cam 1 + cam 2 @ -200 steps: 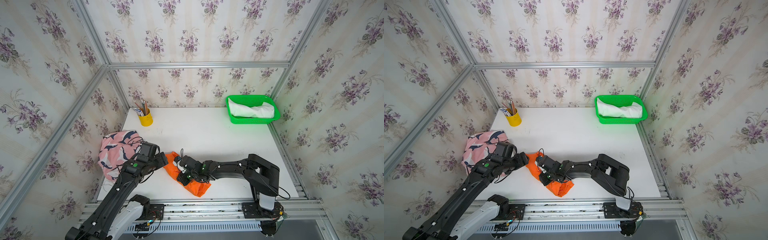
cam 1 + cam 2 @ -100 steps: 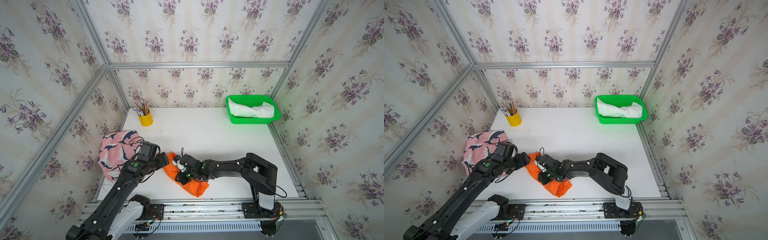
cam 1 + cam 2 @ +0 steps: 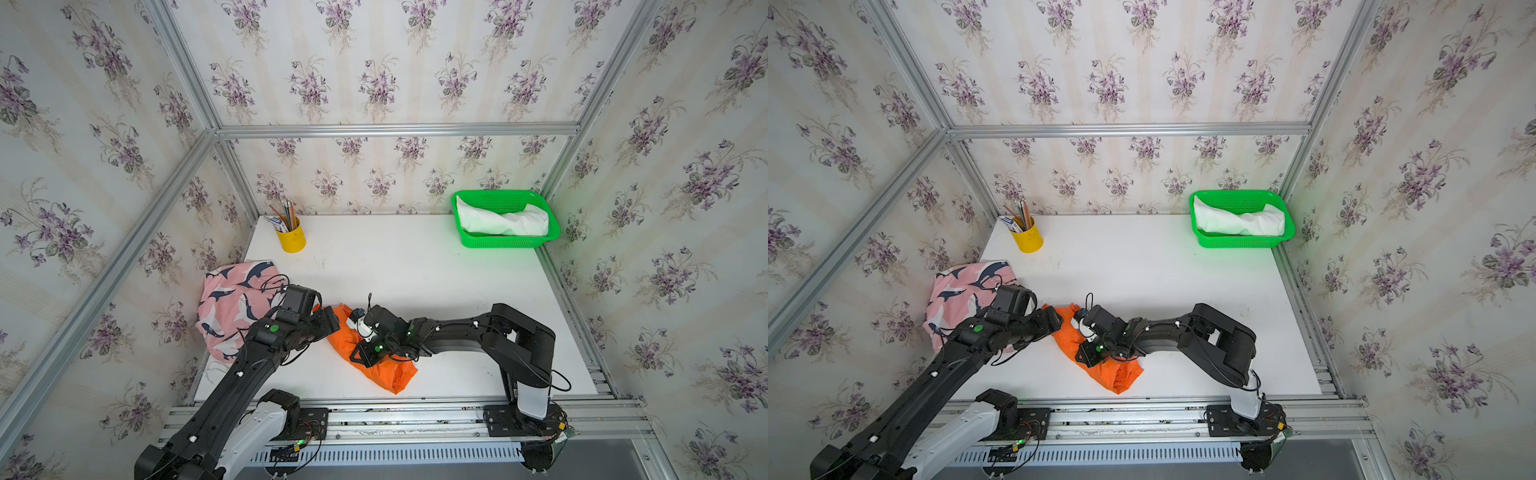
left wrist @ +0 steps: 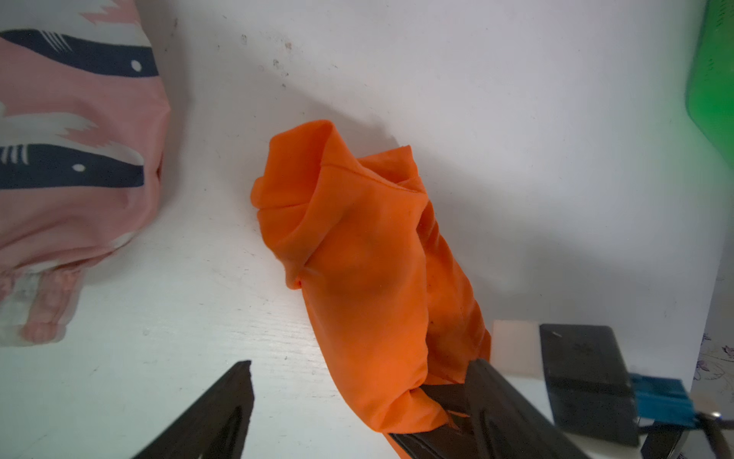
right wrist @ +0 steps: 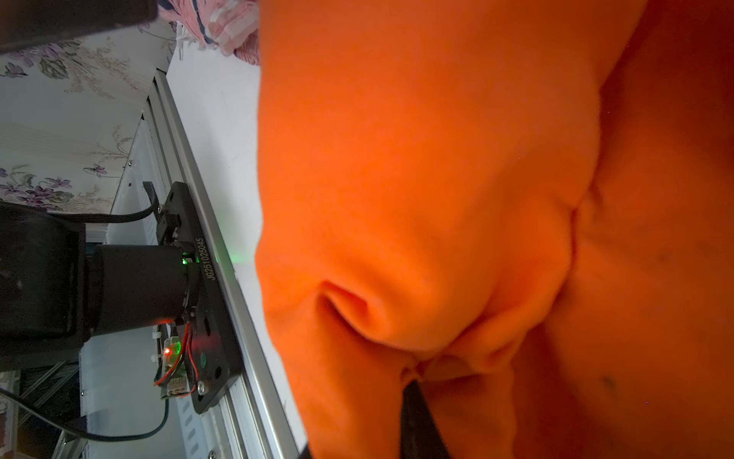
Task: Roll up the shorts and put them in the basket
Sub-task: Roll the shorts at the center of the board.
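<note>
R fingers [image 5: 415, 421] seemingly pinch orange shorts [image 3: 392, 374].

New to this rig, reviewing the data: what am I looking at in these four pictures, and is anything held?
Two black robot arms, left and right, stand on the front rail of a white table, each ending in a two-finger gripper. Two pictures look down from overhead, nearly identical; two come from cameras on the arms' wrists. On the table lie orange shorts, pink shark-print shorts, a yellow cup of pencils and a green basket holding white shorts. The right gripper is pinched shut on the orange shorts; the left gripper is open at one end of them, gripping nothing.
</note>
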Controlling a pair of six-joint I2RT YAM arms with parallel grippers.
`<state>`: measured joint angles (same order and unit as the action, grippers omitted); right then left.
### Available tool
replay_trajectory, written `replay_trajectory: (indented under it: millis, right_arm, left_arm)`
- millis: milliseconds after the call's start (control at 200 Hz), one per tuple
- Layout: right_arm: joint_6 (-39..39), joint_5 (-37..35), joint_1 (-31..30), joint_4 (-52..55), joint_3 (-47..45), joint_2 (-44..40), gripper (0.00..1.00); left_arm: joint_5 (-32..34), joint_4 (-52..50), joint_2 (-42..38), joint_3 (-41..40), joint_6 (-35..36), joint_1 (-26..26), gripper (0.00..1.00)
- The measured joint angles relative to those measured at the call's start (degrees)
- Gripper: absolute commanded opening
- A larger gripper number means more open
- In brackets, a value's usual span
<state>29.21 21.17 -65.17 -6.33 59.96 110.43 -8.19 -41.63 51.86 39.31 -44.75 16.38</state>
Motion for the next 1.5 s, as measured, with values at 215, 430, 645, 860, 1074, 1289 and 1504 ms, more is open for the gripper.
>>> replay_trajectory:
  millis: [215,430,645,860,1074,1289,1504]
  right_arm:
    - [1.0,1.7,1.0,-2.7,-1.4,0.1,0.07]
    - [2.3,4.0,2.2,-3.8,-1.9,0.4,0.06]
    - [3.6,6.3,3.1,-4.8,-2.0,1.1,0.06]
    - [5.3,8.9,4.4,-6.9,-3.0,1.5,0.05]
    - [8.3,11.7,7.9,-10.9,-5.9,1.0,0.05]
    - [11.4,14.8,10.5,-16.1,-8.7,1.0,0.06]
    - [15.3,17.3,12.9,-22.5,-13.0,1.1,0.08]
  left_arm:
    - [-1.0,1.6,1.5,-0.4,0.0,0.0,0.87]
    - [-2.1,2.0,2.5,-0.4,0.0,0.0,0.87]
    - [-3.0,2.1,3.3,-1.2,0.4,0.0,0.87]
    - [-4.8,3.1,5.7,-1.1,0.7,0.5,0.87]
    - [-7.0,3.7,12.4,2.1,1.3,4.9,0.86]
    - [-7.4,3.8,18.8,6.2,1.3,12.9,0.83]
    - [-4.9,1.9,23.4,10.7,0.7,14.1,0.59]
